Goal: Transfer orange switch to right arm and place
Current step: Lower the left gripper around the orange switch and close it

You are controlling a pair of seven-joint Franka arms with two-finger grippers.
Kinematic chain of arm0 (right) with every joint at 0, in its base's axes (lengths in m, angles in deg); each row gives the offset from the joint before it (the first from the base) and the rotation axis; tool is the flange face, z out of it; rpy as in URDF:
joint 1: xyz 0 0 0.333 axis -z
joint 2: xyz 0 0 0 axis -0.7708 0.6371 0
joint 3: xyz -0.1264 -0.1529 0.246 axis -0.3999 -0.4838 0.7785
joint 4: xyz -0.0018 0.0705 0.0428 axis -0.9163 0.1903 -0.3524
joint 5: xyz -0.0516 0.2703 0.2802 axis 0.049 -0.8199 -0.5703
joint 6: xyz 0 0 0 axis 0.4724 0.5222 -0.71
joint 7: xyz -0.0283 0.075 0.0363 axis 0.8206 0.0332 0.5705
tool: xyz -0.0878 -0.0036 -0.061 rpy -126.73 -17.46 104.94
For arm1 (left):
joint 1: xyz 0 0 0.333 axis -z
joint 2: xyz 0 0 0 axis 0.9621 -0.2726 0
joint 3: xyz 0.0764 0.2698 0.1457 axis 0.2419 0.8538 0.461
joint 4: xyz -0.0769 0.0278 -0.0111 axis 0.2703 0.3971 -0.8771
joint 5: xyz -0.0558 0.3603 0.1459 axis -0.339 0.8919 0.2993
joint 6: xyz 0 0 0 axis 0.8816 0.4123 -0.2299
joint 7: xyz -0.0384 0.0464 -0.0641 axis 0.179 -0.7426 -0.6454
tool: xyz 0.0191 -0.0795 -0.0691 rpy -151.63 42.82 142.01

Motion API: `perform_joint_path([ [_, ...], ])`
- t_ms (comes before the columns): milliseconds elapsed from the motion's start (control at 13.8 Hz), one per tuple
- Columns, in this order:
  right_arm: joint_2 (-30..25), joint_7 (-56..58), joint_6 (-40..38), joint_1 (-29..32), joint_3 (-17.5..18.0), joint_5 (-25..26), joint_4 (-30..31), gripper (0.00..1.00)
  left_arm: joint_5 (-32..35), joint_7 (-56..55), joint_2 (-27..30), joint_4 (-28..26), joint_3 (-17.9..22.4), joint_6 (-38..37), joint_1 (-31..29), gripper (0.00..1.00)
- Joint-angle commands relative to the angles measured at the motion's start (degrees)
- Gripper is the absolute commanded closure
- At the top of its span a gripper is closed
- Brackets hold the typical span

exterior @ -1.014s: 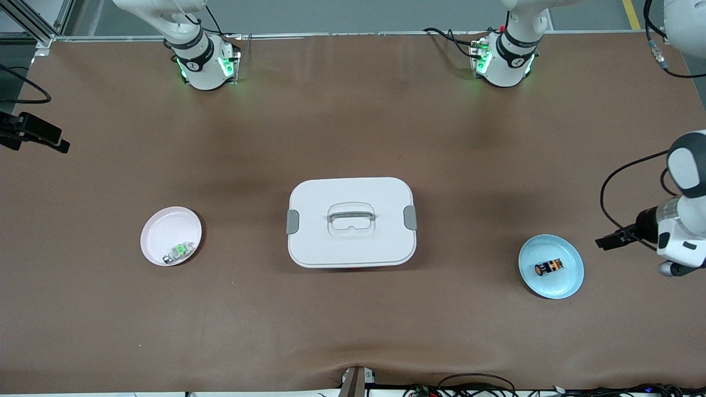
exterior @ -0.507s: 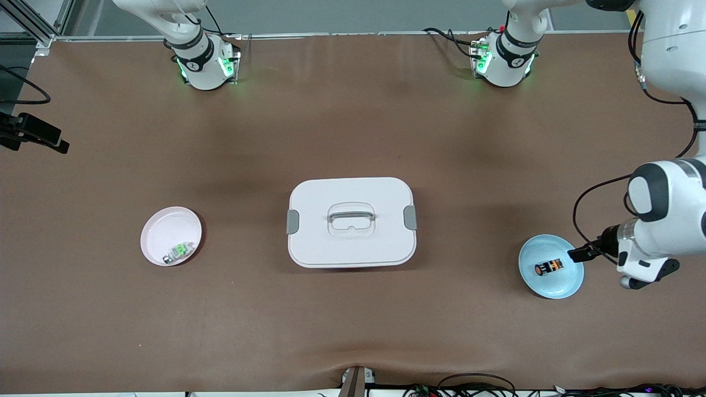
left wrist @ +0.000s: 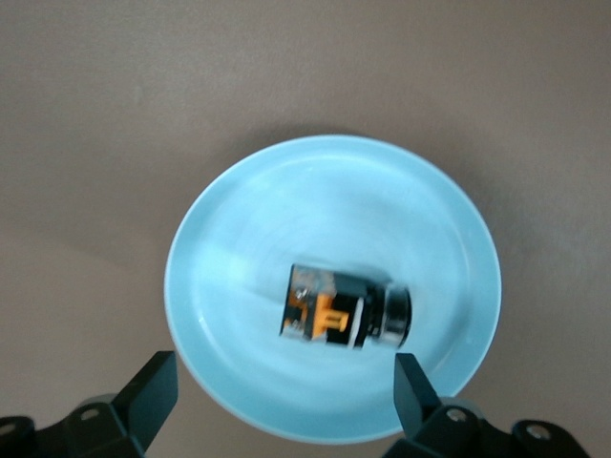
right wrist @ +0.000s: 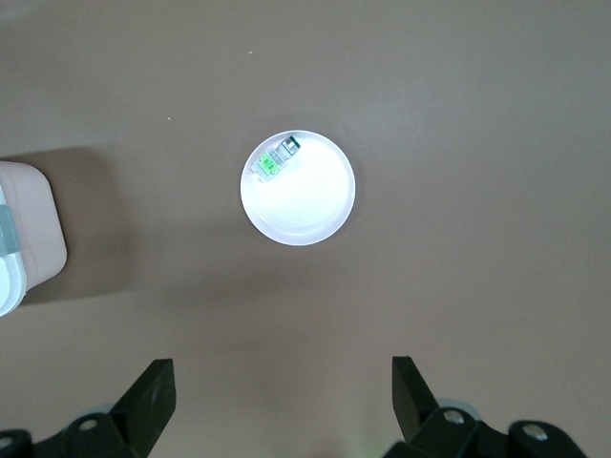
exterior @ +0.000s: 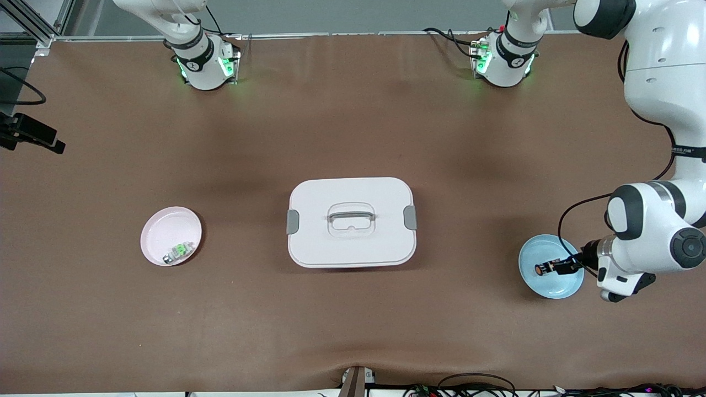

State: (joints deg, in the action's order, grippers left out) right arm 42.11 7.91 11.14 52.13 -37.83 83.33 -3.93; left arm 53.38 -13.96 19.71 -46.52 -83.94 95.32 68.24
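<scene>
I've got the left gripper (exterior: 556,268) poised over the blue plate (exterior: 562,286) at the left arm's end of the bench, and the left wrist view gives me what I want: both fingers (left wrist: 153,391) spread wide with the orange switch (left wrist: 346,315) lying on its side in the plate (left wrist: 239,219) between them, untouched. So the gripper is released and empty. From the front I can make out only the switch's orange cap (exterior: 539,270) poking out past the fingertips, sitting in the plate.

Right arm is waiting. Its gripper (right wrist: 283,401) hangs high over the pink plate (right wrist: 310,205) at the right arm's end of the bench, fingers apart and holding nothing; from the front I only catch a black bit of it at the picture's edge (exterior: 30,134). That pink plate (exterior: 160,229) holds the small green-and-clear part (exterior: 179,251), which isn't mine to touch.

The white lidded box (exterior: 351,221) sits in the middle of the bench, between the two plates, lid on.

My read on progress: barely started. Nothing is picked up, no handover has happened, nothing is placed. What's left is the whole chain: close on the switch, lift it, bring it to meet the right gripper, pass it across, then set it down. I can't tell from here where it's meant to end up.
</scene>
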Motion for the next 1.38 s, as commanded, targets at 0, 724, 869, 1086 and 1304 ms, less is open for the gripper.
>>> perform_joint_path([
  [0,-0.33,-0.49,0.21,0.31,0.50,0.31,0.21,0.00,-0.43,-4.18,-3.04,2.50,0.30,2.94,1.72,0.00],
  [724,-0.33,-0.49,0.65,0.66,0.50,0.22,0.13,0.00,-0.07,-3.40,-4.71,2.41,0.74,4.09,2.87,0.00],
  [869,-0.33,-0.49,0.65,0.75,0.50,0.13,0.13,0.00,1.06,-1.74,-4.98,2.33,0.65,4.62,2.70,0.00],
  [1086,-0.33,-0.49,0.65,0.75,0.42,0.13,0.13,0.00,1.51,-0.06,-5.59,2.32,0.65,5.41,2.43,0.00],
  [1304,-0.33,-0.49,0.65,0.84,0.42,0.13,0.13,0.00,1.51,-0.32,-5.95,2.24,0.65,6.90,2.43,0.00],
])
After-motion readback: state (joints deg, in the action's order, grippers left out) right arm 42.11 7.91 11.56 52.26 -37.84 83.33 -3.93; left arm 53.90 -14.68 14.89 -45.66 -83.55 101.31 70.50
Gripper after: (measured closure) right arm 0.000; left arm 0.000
